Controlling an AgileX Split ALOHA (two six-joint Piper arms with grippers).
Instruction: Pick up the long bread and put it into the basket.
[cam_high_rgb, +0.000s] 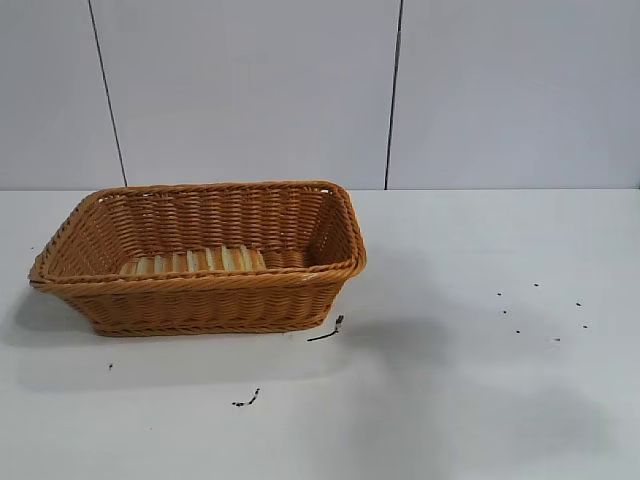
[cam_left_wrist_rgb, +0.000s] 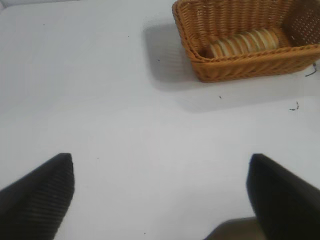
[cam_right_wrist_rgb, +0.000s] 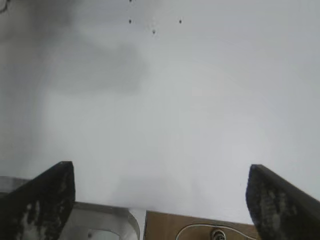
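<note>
Bread (cam_high_rgb: 195, 261) in basket (cam_high_rgb: 200, 300), off claws (cam_right_wrist_rgb: 160, 200)

Exterior level, wrists angled down, basket (cam_high_rgb: 200, 300) shared

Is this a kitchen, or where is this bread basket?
Probably a robot test bench, not a kitchen: a bare white table, plain grey wall panels, and just a wicker basket holding a long bread.
</note>
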